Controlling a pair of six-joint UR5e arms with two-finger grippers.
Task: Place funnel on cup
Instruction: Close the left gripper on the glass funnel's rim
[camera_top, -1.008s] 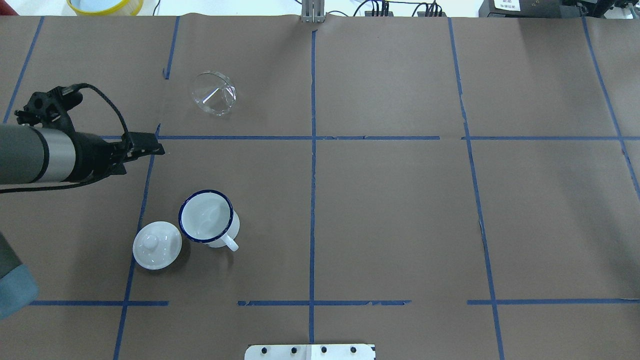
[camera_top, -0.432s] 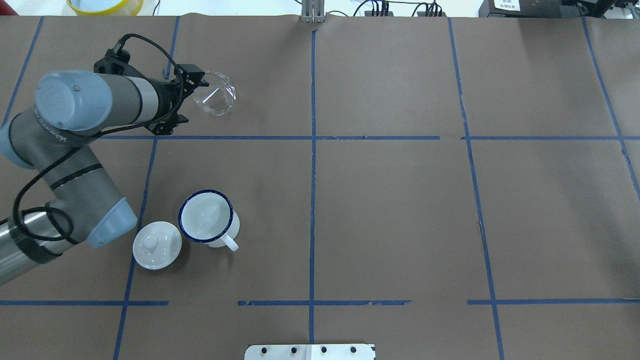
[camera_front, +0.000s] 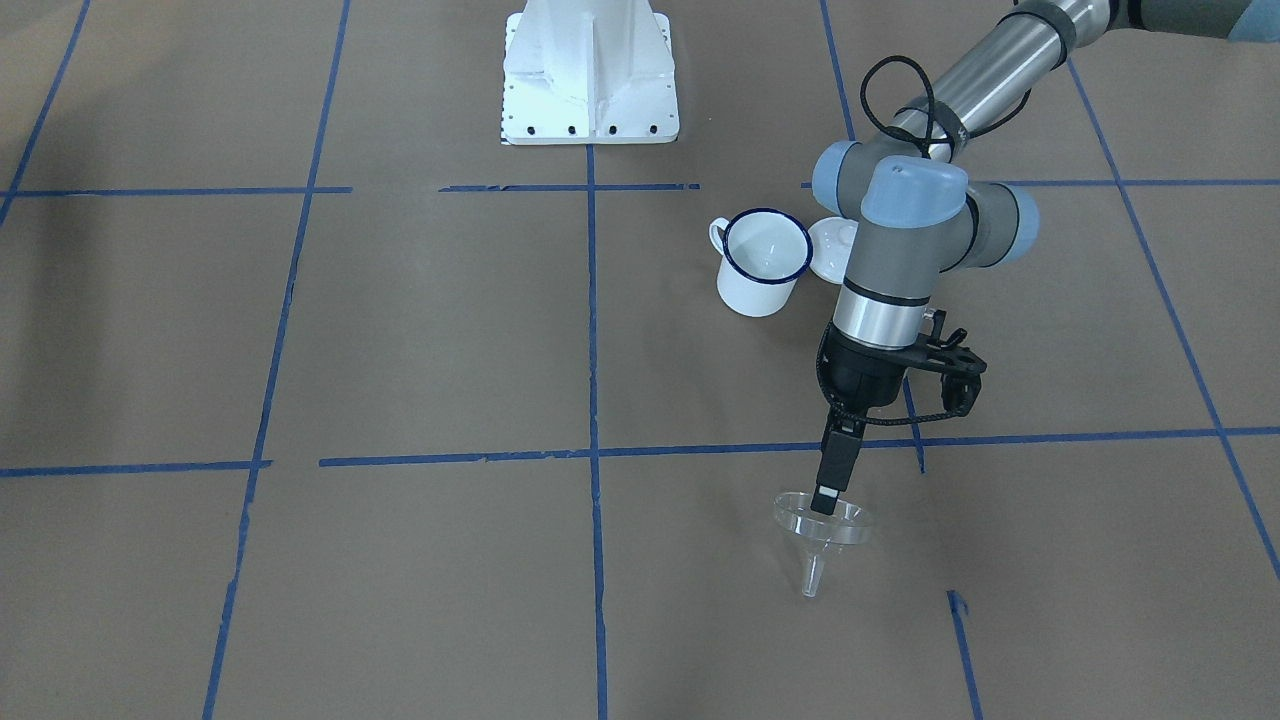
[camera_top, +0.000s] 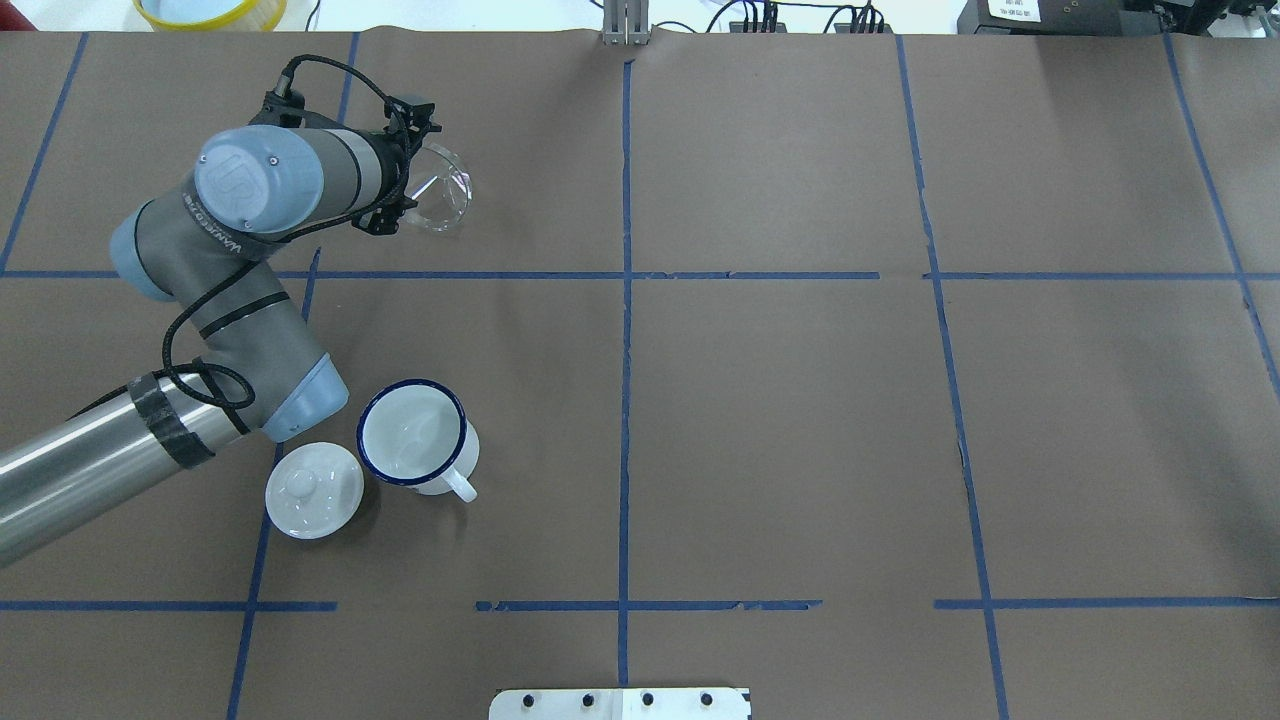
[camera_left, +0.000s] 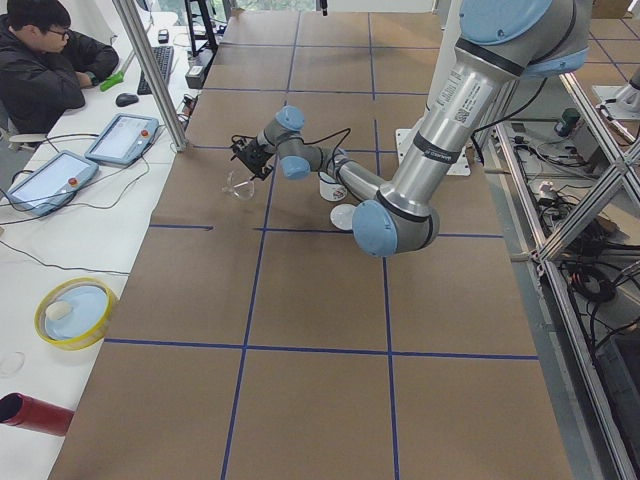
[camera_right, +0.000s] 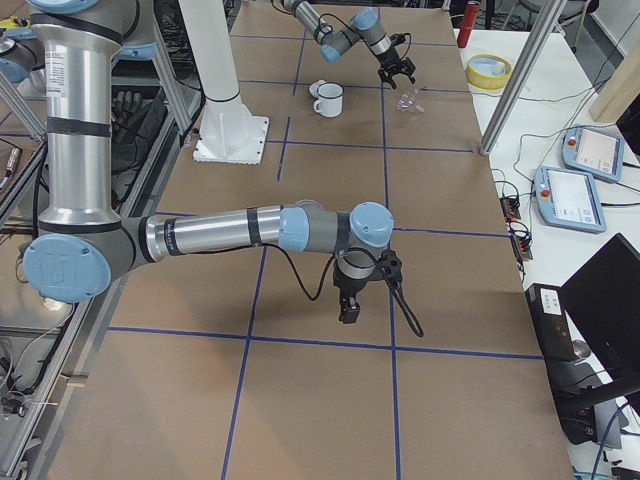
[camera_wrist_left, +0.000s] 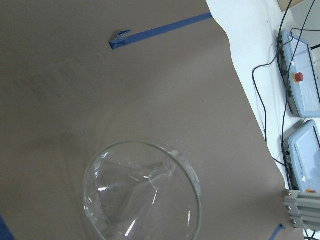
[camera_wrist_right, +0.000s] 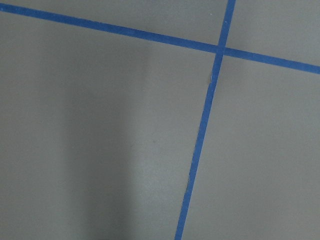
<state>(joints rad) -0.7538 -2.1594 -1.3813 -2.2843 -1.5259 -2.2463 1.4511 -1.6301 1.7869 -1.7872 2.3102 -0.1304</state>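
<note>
The clear funnel (camera_top: 442, 190) lies on its side at the far left of the table, its spout pointing away from me; it also shows in the front view (camera_front: 820, 530) and fills the bottom of the left wrist view (camera_wrist_left: 142, 192). My left gripper (camera_front: 828, 495) is at the funnel's near rim and looks open; its hold on the rim is unclear. The white mug with a blue rim (camera_top: 412, 435) stands upright and empty, nearer to me, its handle to the right. My right gripper (camera_right: 347, 308) hangs low over bare table; I cannot tell its state.
A round white knobbed lid (camera_top: 314, 490) lies against the mug's left side, beside my left forearm. A yellow bowl (camera_top: 210, 10) sits beyond the far table edge. The white base plate (camera_front: 590, 90) is at my side. A seated person (camera_left: 45, 60) and control tablets are past the far edge.
My left arm has swung from the table's left edge out and away from me, bringing the gripper up to the funnel's rim. The funnel, mug and lid have not moved.
</note>
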